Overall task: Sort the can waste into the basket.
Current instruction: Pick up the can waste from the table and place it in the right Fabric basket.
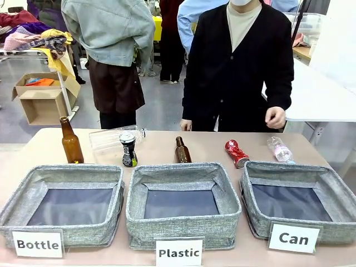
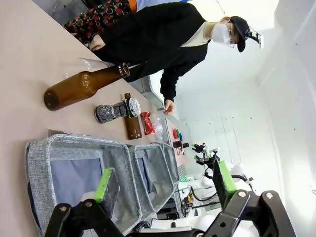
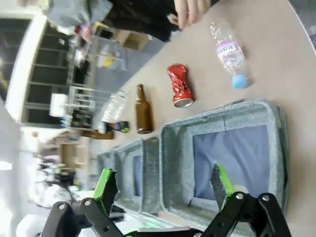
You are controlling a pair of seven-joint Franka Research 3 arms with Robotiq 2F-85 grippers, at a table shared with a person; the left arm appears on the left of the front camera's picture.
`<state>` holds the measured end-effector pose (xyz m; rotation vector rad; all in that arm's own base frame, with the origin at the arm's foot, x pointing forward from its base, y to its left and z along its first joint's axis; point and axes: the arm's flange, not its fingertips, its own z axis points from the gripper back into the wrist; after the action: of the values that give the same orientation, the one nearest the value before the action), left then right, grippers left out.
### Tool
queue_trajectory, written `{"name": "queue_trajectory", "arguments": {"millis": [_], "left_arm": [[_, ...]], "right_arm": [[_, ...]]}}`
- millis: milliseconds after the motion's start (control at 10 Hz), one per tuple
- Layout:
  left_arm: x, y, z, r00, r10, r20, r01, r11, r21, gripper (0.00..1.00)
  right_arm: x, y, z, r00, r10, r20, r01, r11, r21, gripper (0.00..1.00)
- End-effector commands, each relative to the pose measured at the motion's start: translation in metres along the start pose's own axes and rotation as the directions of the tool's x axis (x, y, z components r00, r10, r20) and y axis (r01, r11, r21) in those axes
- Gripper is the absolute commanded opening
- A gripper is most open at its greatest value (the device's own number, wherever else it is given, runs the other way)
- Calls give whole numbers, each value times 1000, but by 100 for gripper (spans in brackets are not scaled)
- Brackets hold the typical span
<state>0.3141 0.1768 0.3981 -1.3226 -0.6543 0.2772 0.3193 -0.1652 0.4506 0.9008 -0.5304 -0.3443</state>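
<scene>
Awaiting the first pick, left gripper (image 2: 164, 181) and right gripper (image 3: 164, 183) stand spread and empty; next, probably reach the red can (image 1: 237, 153) at 11 o'clock of the basket (image 1: 339, 229).

Centre-right in the front view, the crushed shiny red metal can (image 1: 236, 153) lies with bare table (image 1: 211, 142) either side, between a short brown glass bottle (image 1: 182, 150) and a small clear plastic bottle (image 1: 280, 149). Centre-left, the black silver-topped can (image 1: 129, 149) stands just before a larger clear plastic bottle (image 1: 108, 139) lying flat. Lower right, the grey woven basket (image 1: 250, 194) carded "Can" shows a bare dark floor.
</scene>
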Motion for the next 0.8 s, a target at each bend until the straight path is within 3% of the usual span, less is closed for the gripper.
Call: {"name": "queue_trajectory", "arguments": {"millis": [0,200,400,500,700], "left_arm": [[1,0,2,1000,-9,-5,9,1000,-12,100],[1,0,2,1000,-9,-5,9,1000,-12,100],[1,0,2,1000,-9,-5,9,1000,-12,100],[1,0,2,1000,-9,-5,9,1000,-12,100],[1,0,2,1000,-9,-5,9,1000,-12,100]], "right_arm": [[-4,61,-37,986,151,-67,-163,956,-245,100],[-1,112,-93,955,270,-123,-296,866,-403,100],[3,132,-133,935,304,-181,-354,810,-468,100],[3,130,-124,934,304,-185,-356,803,-479,100],[-6,112,-66,940,302,-160,-342,810,-477,100]]}}
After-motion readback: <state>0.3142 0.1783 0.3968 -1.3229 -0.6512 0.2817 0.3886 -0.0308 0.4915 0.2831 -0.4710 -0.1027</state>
